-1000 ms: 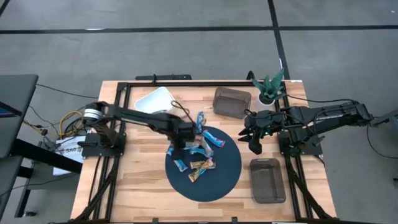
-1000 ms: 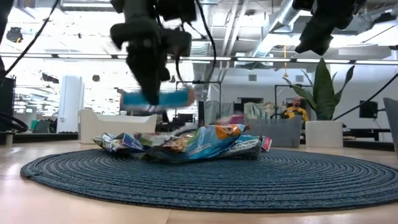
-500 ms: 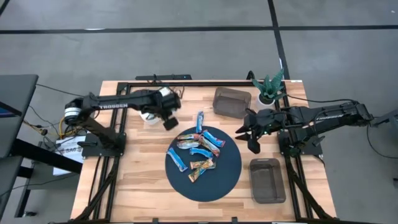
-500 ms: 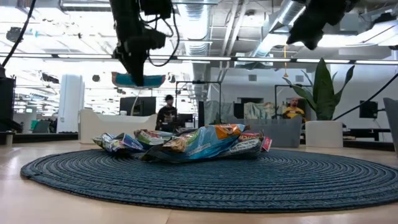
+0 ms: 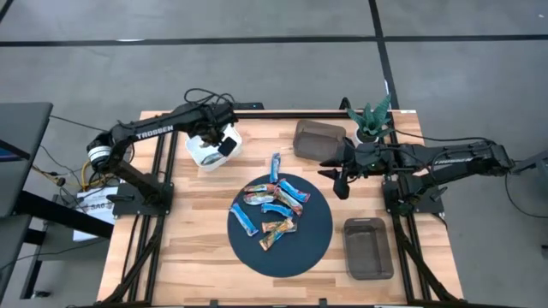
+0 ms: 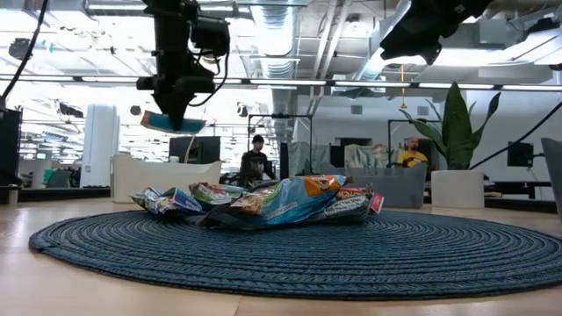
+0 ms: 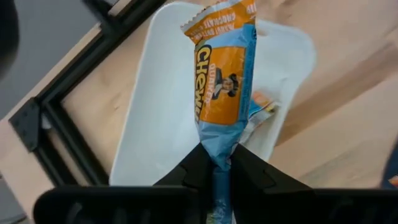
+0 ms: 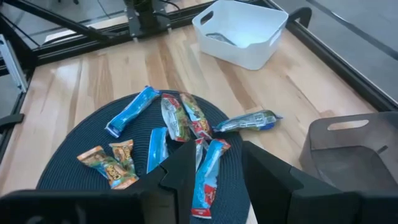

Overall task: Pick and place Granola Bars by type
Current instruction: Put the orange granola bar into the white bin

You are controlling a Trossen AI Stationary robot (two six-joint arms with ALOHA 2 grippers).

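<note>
My left gripper (image 5: 224, 144) is shut on a blue-and-orange granola bar (image 7: 224, 81) above the white bin (image 5: 205, 152) at the table's far left. It also shows in the low view (image 6: 171, 98), with the bar (image 6: 167, 123) below it. Another wrapper (image 7: 261, 102) lies in the bin. Several blue and multicoloured bars (image 5: 272, 205) lie in a loose pile on the round dark-blue mat (image 5: 312, 244). My right gripper (image 5: 341, 177) is open and empty, in the air over the mat's far right edge. Its wrist view looks down on the pile (image 8: 180, 134). My left gripper pinches one end of the bar (image 7: 216, 155) between its two fingers. The fingers point down from above. The rest of the bar sticks out past the fingertips. The bar is lifted clear over the white bin.
One grey bin (image 5: 318, 139) stands at the far side, right of centre, and a second (image 5: 368, 248) at the near right. A potted plant (image 5: 372, 120) stands at the far right corner. A black frame runs along the table edges. People show in the room behind.
My left gripper has lifted the bar off the pile on the mat. It has carried the bar up and toward the table's far left, to above the white bin. My right gripper has shifted a little toward the far edge.
</note>
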